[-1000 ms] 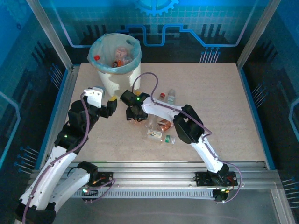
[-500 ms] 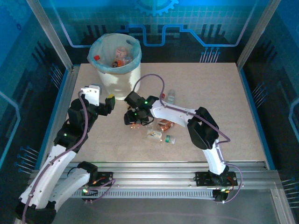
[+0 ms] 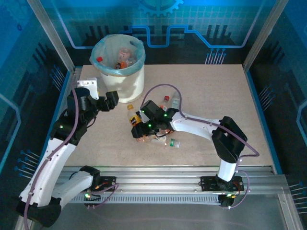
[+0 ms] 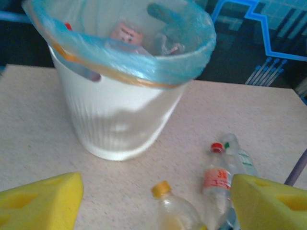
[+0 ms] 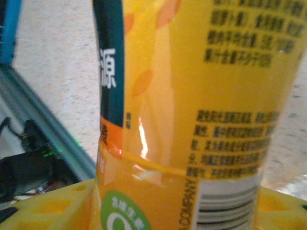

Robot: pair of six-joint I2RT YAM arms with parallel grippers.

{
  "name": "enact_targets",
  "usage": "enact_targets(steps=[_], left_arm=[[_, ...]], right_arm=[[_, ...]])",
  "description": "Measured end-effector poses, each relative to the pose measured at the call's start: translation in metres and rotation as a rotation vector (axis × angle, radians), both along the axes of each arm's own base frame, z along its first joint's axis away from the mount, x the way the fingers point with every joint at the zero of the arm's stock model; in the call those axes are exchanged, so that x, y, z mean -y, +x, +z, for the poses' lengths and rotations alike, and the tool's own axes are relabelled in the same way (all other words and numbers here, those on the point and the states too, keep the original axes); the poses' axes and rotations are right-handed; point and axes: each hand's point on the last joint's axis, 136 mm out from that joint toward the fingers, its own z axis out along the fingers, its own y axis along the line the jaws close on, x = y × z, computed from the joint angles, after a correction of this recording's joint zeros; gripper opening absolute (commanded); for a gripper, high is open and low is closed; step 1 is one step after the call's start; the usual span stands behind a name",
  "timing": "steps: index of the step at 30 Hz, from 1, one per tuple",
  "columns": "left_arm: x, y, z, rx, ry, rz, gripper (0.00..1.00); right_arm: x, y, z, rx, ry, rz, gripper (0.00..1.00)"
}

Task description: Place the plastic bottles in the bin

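My right gripper (image 3: 139, 125) is shut on an orange-labelled plastic bottle (image 3: 133, 115) with a yellow cap, mid-table; its label (image 5: 192, 110) sits between my yellow fingers (image 5: 53, 203). My left gripper (image 3: 111, 100) stands open beside the bin (image 3: 117, 62), nothing between its fingers (image 4: 41, 201). From the left wrist I see the white bin (image 4: 124, 96) with its blue liner, the yellow-capped bottle (image 4: 177, 211), a red-capped bottle (image 4: 216, 177) and a clear green-labelled bottle (image 4: 240, 155). Several bottles lie inside the bin.
Loose bottles lie on the table right of my right gripper: a red-capped one (image 3: 166, 98), a clear one (image 3: 175, 99), a green-capped one (image 3: 171, 142) and crushed ones (image 3: 160, 130). Metal rails and blue walls border the table.
The right gripper has closed on the orange bottle and shifted toward the near edge, its elbow swinging right. The left gripper has drawn back and up toward the bin, opening slightly.
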Motion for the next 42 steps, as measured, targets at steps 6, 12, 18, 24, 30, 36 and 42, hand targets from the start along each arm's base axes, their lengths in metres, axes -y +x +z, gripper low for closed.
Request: enact_targets(steps=[6, 12, 18, 24, 30, 36, 42], left_arm=[[0.011, -0.004, -0.015, -0.107, -0.112, -0.037, 0.82], [0.014, -0.007, -0.008, -0.150, -0.199, -0.048, 0.81], [0.019, -0.009, -0.004, -0.176, -0.282, -0.065, 0.77], [0.026, -0.012, 0.001, -0.185, -0.345, -0.096, 0.61], [0.029, -0.016, 0.011, -0.155, -0.367, -0.121, 0.60], [0.032, -0.016, 0.017, -0.146, -0.408, -0.137, 0.57], [0.036, -0.015, 0.020, -0.140, -0.449, -0.150, 0.47]], right_arm=[[-0.002, -0.019, 0.027, 0.028, 0.145, 0.083, 0.59], [-0.003, -0.025, 0.093, 0.206, 0.300, 0.160, 0.59], [-0.008, -0.027, 0.135, 0.340, 0.391, 0.207, 0.59], [-0.012, -0.026, 0.143, 0.379, 0.416, 0.222, 0.60], [-0.014, -0.028, 0.148, 0.393, 0.441, 0.249, 0.60], [-0.017, -0.033, 0.153, 0.403, 0.464, 0.276, 0.60], [-0.019, -0.037, 0.155, 0.398, 0.480, 0.295, 0.60]])
